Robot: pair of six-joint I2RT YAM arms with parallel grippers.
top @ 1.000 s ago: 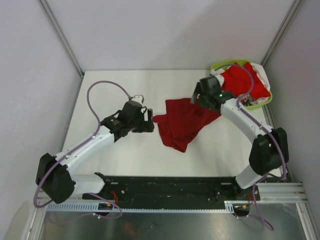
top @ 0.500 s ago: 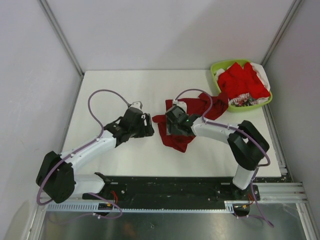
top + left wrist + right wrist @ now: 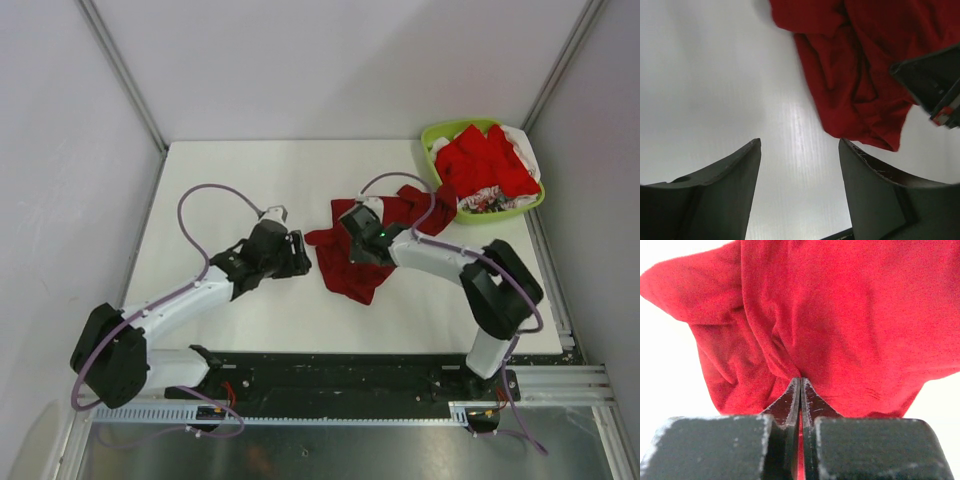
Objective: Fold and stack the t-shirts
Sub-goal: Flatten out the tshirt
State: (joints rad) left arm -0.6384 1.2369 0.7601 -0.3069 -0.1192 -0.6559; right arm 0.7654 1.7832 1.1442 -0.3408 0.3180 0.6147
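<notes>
Early stage: crimson t-shirt (image 3: 345,268) crumpled, unfolded; R gripper (image 3: 800,382) clamped on its fold, L gripper (image 3: 799,145) jaws apart, empty; red t-shirts (image 3: 485,160) wait in basket (image 3: 429,136).

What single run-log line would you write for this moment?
left fingers: open, short of crimson t-shirt | right fingers: shut on crimson t-shirt | green basket: red shirts inside
</notes>
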